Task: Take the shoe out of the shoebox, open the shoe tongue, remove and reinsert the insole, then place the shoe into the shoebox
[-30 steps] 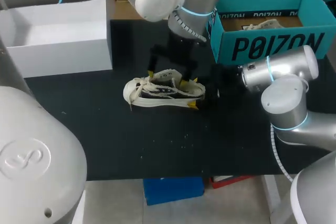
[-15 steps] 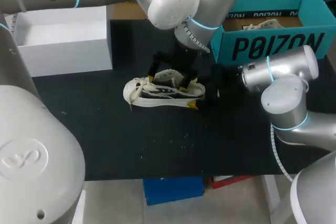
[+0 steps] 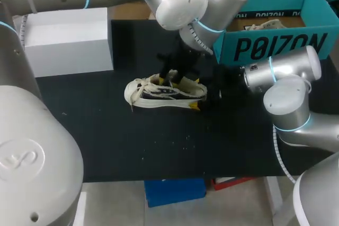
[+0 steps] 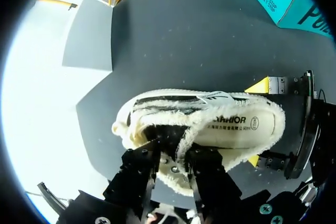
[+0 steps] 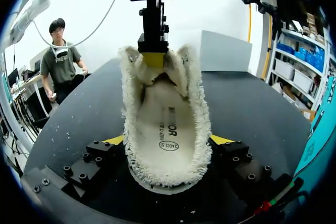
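Things counted: one shoe on the black table, one insole lying inside it, two boxes and two grippers. The boxes are a teal shoebox at the far right, open on top with something pale inside that cannot be made out, and a white box at the far left.

The shoe stands on its sole near the table's middle, apart from both boxes. Its long axis runs across the table from side to side, with toe and laces toward my left and heel toward my right.

The left gripper comes down from above at the front of the shoe's opening. Its fingers are closing on the fleecy tongue, not yet pinching it. The right gripper sits at the heel, its yellow tips spread wide and touching the shoe's two sides, so it clamps the heel.

The head view gives the whole layout but little of either grip. The left wrist view shows the tongue not yet pinched. The right wrist view looks along the bare insole from heel toward toe, with fleece lining all round.
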Tool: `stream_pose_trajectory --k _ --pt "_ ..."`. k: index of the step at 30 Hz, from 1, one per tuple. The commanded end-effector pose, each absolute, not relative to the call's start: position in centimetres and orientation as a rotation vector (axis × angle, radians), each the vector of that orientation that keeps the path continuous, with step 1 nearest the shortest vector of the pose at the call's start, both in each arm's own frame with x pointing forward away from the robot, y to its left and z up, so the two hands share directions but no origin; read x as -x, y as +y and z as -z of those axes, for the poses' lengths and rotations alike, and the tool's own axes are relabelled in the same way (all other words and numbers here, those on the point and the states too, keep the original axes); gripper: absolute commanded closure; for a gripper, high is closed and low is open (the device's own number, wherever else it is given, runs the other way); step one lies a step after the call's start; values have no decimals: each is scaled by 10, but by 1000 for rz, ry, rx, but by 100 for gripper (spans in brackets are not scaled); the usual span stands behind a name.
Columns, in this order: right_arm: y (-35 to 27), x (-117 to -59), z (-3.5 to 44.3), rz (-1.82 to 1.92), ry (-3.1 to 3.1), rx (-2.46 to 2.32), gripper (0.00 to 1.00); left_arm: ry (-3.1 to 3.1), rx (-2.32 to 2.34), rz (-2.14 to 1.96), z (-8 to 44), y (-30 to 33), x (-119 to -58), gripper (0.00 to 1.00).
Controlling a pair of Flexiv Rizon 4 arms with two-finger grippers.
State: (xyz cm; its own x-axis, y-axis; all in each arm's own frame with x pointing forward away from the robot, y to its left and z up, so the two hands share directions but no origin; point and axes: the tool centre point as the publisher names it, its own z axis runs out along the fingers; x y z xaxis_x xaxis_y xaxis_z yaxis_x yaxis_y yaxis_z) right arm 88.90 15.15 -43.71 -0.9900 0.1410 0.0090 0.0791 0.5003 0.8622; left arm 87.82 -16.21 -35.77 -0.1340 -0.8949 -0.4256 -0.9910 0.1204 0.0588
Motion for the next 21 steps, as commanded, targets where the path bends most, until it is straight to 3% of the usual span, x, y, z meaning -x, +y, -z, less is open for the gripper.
stream_pose_trajectory --k 1,3,21 --pt "153 -891 439 -1527 2666 -198 97 2102 1840 -502 360 -166 -882 89" --pt "153 -891 439 -1527 2666 -198 97 2099 1840 -505 361 -167 -882 100" --pt "153 -891 439 -1527 2666 -198 100 2090 1942 -254 320 -165 -884 100"
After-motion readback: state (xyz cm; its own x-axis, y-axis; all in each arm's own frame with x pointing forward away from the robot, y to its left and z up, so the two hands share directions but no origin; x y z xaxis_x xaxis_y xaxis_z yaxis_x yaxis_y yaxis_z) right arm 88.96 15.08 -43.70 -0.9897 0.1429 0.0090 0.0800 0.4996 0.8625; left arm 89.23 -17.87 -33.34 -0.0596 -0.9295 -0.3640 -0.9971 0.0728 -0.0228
